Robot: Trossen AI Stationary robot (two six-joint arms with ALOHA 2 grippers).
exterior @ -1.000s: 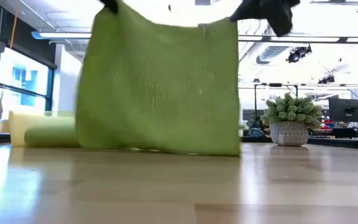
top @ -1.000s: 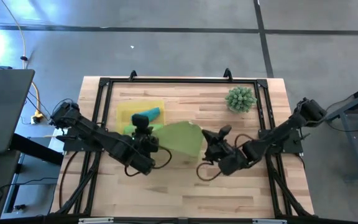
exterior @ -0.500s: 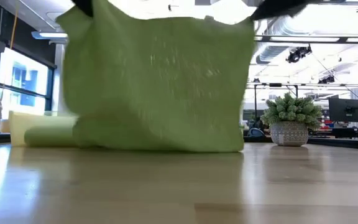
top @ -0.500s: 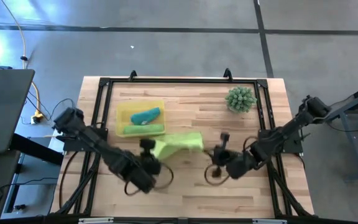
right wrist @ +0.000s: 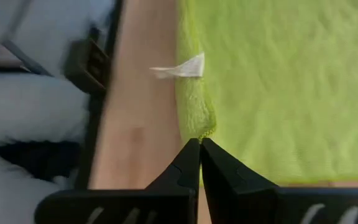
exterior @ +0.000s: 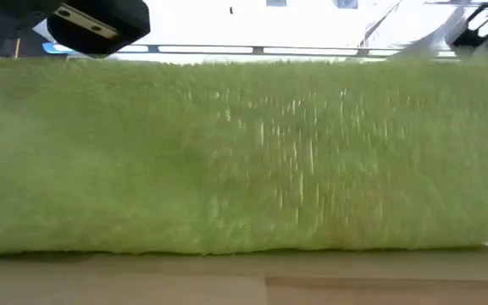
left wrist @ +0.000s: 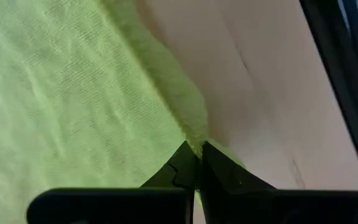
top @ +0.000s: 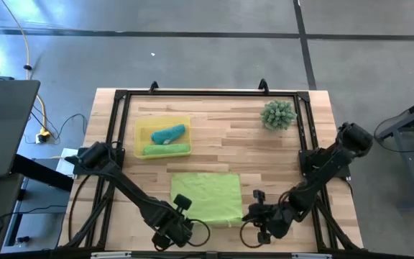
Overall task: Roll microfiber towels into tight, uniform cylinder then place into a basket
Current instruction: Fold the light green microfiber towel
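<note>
Lime towel (top: 207,197), hanging a second ago, now has its near edge held up off the table (top: 279,155). Left gripper (top: 182,203) and right gripper (top: 253,211) pinch its near corners. Right wrist view shows white tag (right wrist: 182,67). Basket (top: 144,130) holds two rolls.

Stretched above the table (top: 279,155) between left gripper (top: 183,206) and right gripper (top: 252,214): one towel (top: 207,197), a near corner pinched in each set of fingers. Beyond it, basket (top: 144,132) holding two rolled towels (top: 167,142).
</note>
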